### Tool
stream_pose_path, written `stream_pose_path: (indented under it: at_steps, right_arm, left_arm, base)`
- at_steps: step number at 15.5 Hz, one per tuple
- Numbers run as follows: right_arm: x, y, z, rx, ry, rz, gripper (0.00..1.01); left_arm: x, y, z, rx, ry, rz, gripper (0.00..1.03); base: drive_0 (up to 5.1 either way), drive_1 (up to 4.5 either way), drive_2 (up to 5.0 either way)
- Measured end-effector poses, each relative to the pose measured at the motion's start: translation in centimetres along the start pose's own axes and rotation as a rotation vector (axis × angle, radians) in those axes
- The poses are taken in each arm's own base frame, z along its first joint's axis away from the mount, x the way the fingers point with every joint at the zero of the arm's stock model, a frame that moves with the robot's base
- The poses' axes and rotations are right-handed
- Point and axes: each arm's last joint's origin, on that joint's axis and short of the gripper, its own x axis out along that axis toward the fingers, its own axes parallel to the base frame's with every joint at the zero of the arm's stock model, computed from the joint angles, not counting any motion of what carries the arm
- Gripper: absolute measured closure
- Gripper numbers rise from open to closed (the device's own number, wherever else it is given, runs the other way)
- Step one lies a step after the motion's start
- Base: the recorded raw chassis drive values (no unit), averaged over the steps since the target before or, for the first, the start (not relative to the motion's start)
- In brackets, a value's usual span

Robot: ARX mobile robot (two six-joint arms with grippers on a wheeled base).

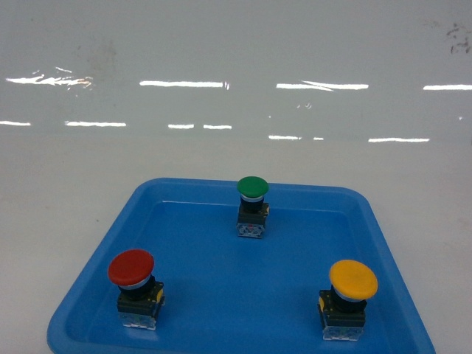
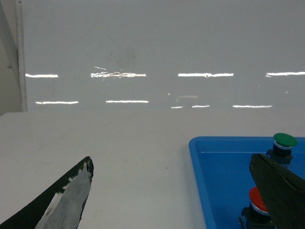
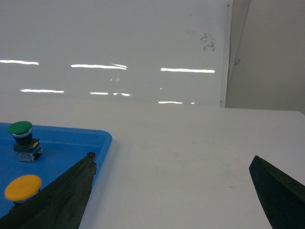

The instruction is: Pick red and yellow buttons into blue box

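Red button (image 1: 131, 267) and yellow button (image 1: 353, 279) upright in blue tray (image 1: 221, 295), my left gripper (image 2: 171, 191) and right gripper (image 3: 171, 191) hovering low, jaws wide, empty

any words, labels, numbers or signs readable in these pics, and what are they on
None can be read.
Dark marks on the glossy wall, upper right: smudged scribbles, not legible as text.
Red button, yellow button, green button: caps plain; bodies too small to show any print.
Blue tray: no label visible.
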Motion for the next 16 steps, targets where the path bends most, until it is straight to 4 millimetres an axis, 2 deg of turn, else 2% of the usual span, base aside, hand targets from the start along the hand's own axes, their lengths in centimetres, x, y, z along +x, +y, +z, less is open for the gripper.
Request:
stream_pose_path:
  at_steps: [5,7,10,11,13,16]
  right_arm:
    - [0.1,0.2,0.1,0.007,-0.001,0.020,0.03]
    - [1.2,0.8,0.0,0.010,0.027,0.068,0.03]
    - [3.4,1.7,1.0,0.011,0.060,0.127,0.03]
    - [4.7,2.0,1.7,0.011,0.068,0.148,0.03]
    - [7.1,2.5,1.7,0.015,0.174,0.220,0.03]
    - [9.8,2.6,1.9,0.030,0.260,0.260,0.03]
  left_arm:
    - [0.1,-0.3,0.2,-0.001,-0.021,-0.033,0.05]
    - [1.0,-0.6,0.4,-0.002,-0.011,-0.055,0.05]
    - [3.2,-2.2,2.1,0.012,0.032,-0.153,0.05]
    - [4.2,-2.8,2.5,0.018,0.087,-0.184,0.05]
    - [5.9,-3.5,2.1,0.036,0.196,-0.189,0.05]
    - [8.3,-4.1,3.3,0.050,0.180,-0.190,0.05]
  base:
    - [0.0,0.00,0.0]
    - [0.0,0.00,0.0]
    - [0.0,0.00,0.0]
    - [0.0,0.00,0.0]
    - [0.0,0.00,0.0]
    - [0.0,0.00,0.0]
